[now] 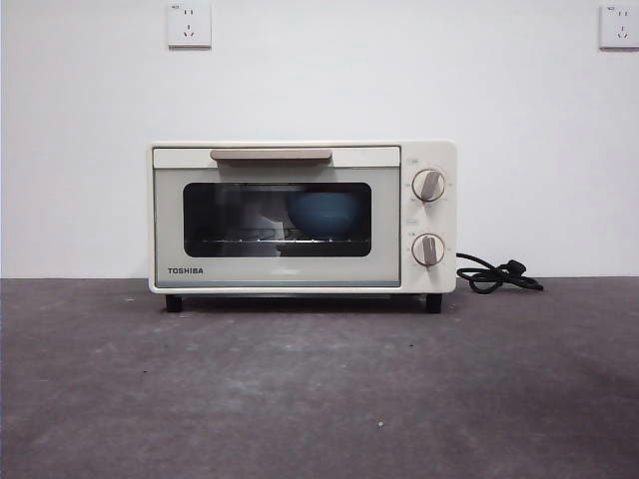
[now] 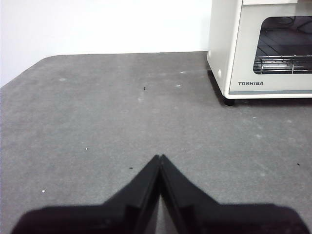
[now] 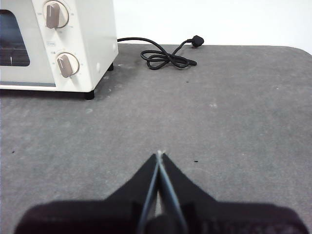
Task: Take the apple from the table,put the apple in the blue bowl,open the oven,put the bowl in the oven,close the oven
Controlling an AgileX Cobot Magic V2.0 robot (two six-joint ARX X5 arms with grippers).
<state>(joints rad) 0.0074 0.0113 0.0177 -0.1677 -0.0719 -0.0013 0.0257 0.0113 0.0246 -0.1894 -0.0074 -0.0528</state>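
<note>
**Cream oven shut, one blue bowl behind its glass**

Cream-white and boxy, the one Toshiba toaster oven (image 1: 303, 218) stands on the dark grey table (image 1: 319, 389), its door closed under a single beige bar handle (image 1: 271, 155). Going from left to right in the front view, we see two wall sockets, one (image 1: 189, 25) high on the left and one (image 1: 619, 26) at the far right. Through the dark window we make out one blue bowl (image 1: 324, 213) on the wire rack; we cannot see the apple. Right of the door we count two round knobs (image 1: 428, 186), then one black cord (image 1: 496, 274) coiled on the table beside the oven. Our left gripper (image 2: 160, 157) and right gripper (image 3: 159, 153) both hang above bare table, each with jaws pressed together, holding nothing.
</note>
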